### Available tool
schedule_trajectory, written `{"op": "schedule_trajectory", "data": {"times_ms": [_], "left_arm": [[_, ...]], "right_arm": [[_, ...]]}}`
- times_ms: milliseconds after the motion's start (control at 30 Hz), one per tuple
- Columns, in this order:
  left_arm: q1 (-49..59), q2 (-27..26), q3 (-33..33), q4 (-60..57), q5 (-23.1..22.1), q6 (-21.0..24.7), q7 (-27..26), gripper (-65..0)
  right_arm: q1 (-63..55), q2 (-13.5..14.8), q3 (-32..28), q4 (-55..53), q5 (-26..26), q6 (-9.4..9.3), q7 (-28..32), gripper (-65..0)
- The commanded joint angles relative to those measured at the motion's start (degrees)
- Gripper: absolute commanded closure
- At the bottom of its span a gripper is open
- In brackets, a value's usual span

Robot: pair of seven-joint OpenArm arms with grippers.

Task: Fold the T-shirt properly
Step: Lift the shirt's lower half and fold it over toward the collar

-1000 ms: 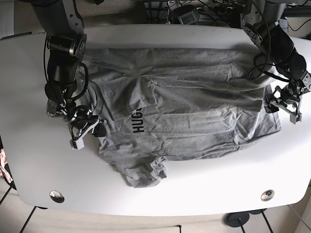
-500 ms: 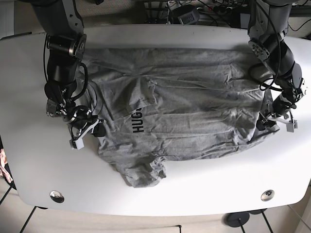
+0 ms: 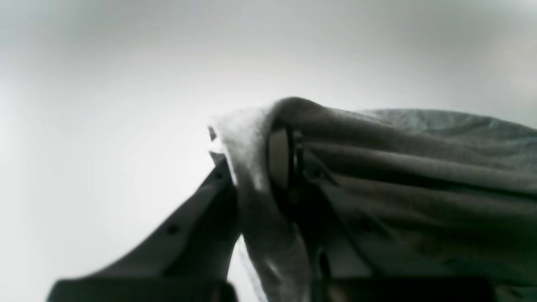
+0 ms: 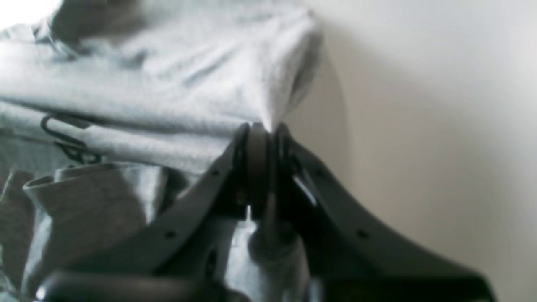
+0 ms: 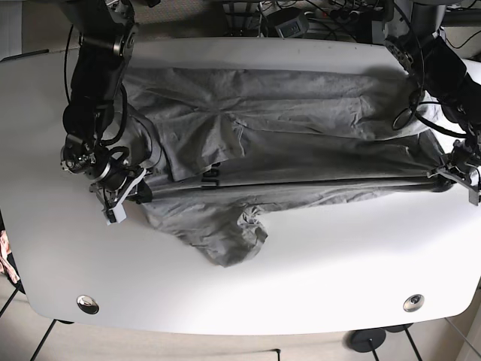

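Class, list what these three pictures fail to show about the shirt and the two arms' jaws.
- Chest print, base view: the shirt folds over it.
- Left gripper, left wrist view: one jaw draped in cloth, all blurred.
- Right gripper, right wrist view: cloth between the jaws, blurred.
- Table, base view: corners cut off.

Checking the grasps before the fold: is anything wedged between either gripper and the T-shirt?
Nothing visible. The left gripper is shut directly on the T-shirt edge, and the right gripper pinches its fabric too. The cloth stretches taut between them over the table.
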Motion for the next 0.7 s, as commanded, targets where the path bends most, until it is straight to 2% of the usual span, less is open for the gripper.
{"op": "schedule_trajectory", "data": {"times_ms": [33, 167, 233, 367, 433, 567, 700], "left_arm": [[-0.43, -1.16, 3.14, 4.75, -0.42, 0.1, 0.17, 0.0], [-1.05, -1.16, 10.97, 13.1, -0.59, 0.19, 1.93, 0.0], [-6.41, -1.16, 15.71, 15.48, -0.42, 0.19, 3.87, 0.0], [-17.31, -1.16, 20.81, 15.3, -0.33, 0.19, 5.98, 0.0], [-24.08, -1.16, 23.8, 11.7, -0.33, 0.19, 5.98, 0.0], [-41.31, -1.43, 26.7, 1.32, -0.33, 0.19, 5.71, 0.0], [-52.48, -1.69, 28.81, -3.16, -0.33, 0.19, 4.57, 0.0]], "right_arm": [[0.36, 0.97, 0.25, 6.1, 0.56, -0.08, -2.28, -1.6], [3.53, 1.32, 0.16, 11.55, 0.56, 0.01, -8.43, -1.6], [8.1, 1.76, 0.16, 11.64, 0.29, 0.19, -11.24, -1.6], [16.28, 4.83, -0.19, 11.29, 0.29, 0.27, -13.53, -1.6], [21.29, 5.98, -0.54, 10.06, 0.03, 0.36, -13.71, -1.6], [34.91, 10.37, -4.67, 6.1, 0.56, 0.36, -15.99, -1.6], [46.34, 10.9, -5.11, 5.48, 0.56, 0.45, -19.16, -1.6]]}}
